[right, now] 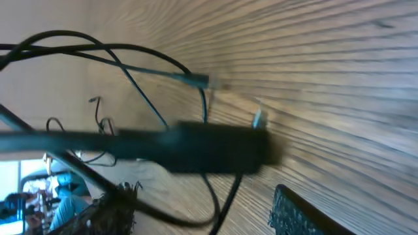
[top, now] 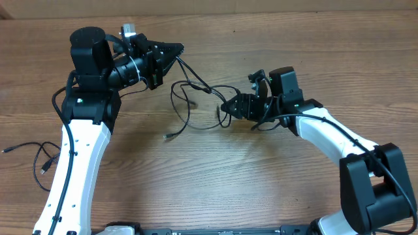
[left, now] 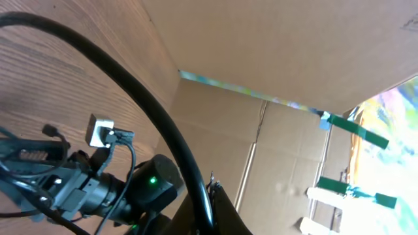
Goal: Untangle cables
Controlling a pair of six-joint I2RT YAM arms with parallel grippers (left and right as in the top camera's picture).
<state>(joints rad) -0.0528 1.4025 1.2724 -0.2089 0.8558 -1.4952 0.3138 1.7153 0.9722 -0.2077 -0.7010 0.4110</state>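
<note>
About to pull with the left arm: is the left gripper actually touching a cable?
Touching. The overhead view shows the left gripper shut, with a thin cable coming straight out from between its fingertips.

Wood-grain table (top: 261,189). The left gripper (top: 176,51) sat over its far-left part, pointing right, jaws closed to a point. A thin black strand ran from the tip down into the cables (top: 196,98), a loose knot of loops lying between the two arms. The right gripper (top: 226,106) pointed left, tip at the knot's right edge; jaw spacing unreadable from above. One plug end (top: 167,136) trailed toward the near side. A separate cable (top: 36,156) lay beside the left arm, well apart from the knot.
</note>
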